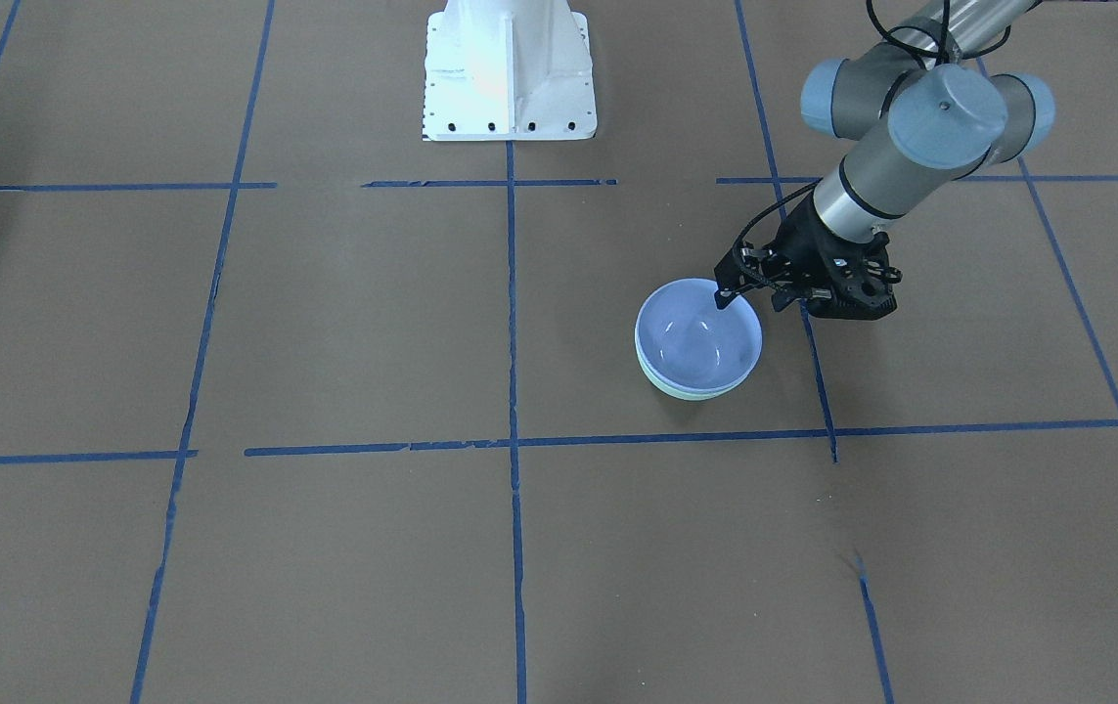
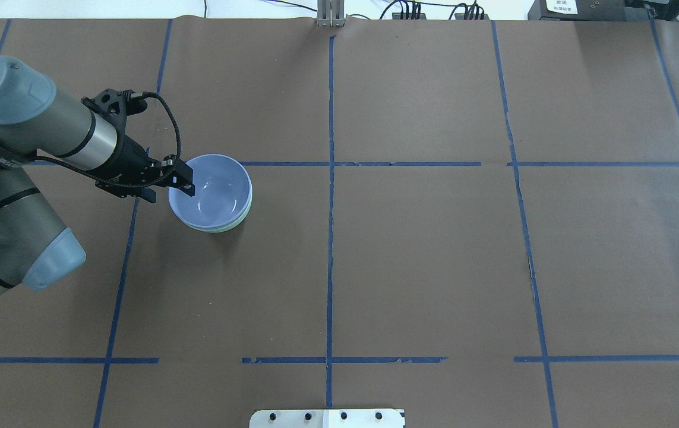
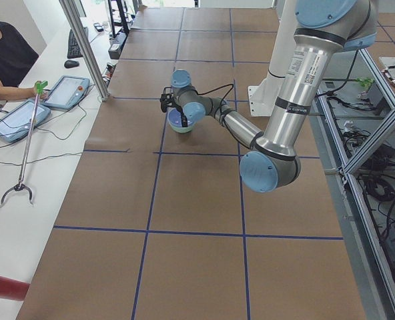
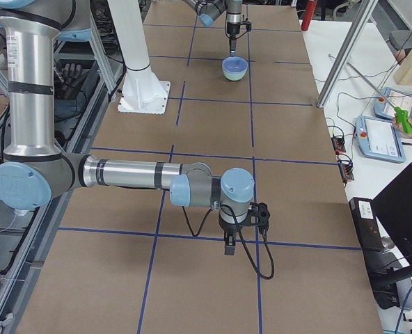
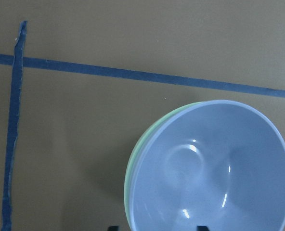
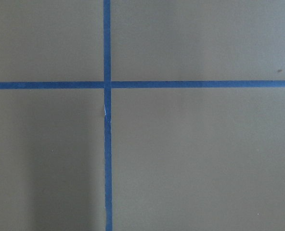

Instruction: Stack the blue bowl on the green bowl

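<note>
blue bowl (image 2: 215, 189) nested in green bowl (image 1: 691, 394), toward tabletop's left edge, left gripper (image 1: 750, 298) spread open above blue bowl's rim, right gripper (image 4: 227, 247) over near right corner, state can't tell

Left arm (image 2: 48, 134): grey tubular links, pale blue joint caps, silver wrist band. Left gripper (image 2: 188, 186): black, looped black cable (image 2: 177, 126). Pedestal (image 1: 508, 68): white.

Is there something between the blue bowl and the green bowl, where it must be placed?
Nothing visible stands between them. The blue bowl already sits nested inside the green bowl, whose rim shows just beneath it. The left gripper is above the blue bowl's rim, both fingers clear of it.
</note>
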Robot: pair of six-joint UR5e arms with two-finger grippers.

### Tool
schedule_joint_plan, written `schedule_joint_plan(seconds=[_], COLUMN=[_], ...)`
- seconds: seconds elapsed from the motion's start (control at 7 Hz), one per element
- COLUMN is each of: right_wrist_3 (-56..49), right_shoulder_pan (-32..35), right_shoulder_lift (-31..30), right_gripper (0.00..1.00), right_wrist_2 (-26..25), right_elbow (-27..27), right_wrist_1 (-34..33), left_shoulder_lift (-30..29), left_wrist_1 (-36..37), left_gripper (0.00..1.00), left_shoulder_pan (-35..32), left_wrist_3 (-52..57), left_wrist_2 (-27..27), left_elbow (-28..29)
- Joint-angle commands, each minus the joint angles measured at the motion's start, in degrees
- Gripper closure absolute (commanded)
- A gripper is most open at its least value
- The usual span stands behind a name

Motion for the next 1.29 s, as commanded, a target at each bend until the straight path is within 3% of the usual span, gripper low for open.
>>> schedule_joint_plan(seconds=[0.0,0.29,0.57,0.86,1.14], right_wrist_3=[0.0,0.0,0.09,0.0,0.0], right_shoulder_pan=[0.0,0.0,0.0,0.0,0.0], right_shoulder_lift=[0.0,0.0,0.0,0.0,0.0], right_gripper=[0.0,0.0,0.0,0.0,0.0], right_wrist_2=[0.0,0.0,0.0,0.0,0.0], right_elbow=[0.0,0.0,0.0,0.0,0.0], right_wrist_1=[0.0,0.0,0.0,0.0,0.0], left_shoulder_lift=[0.97,3.25,3.7,10.26,17.55], left_wrist_1=[0.58,2.15,13.78,16.4,15.79], left_gripper=[0.0,0.0,0.0,0.0,0.0], left_shoulder_pan=[-5.04,-12.77,-21.11,-29.72,-37.19], left_wrist_3=[9.07,20.23,40.31,60.45,71.12], left_wrist_2=[-0.34,-0.52,-0.52,-0.6,-0.95], left_elbow=[-2.03,-2.3,-2.12,-1.68,1.37])
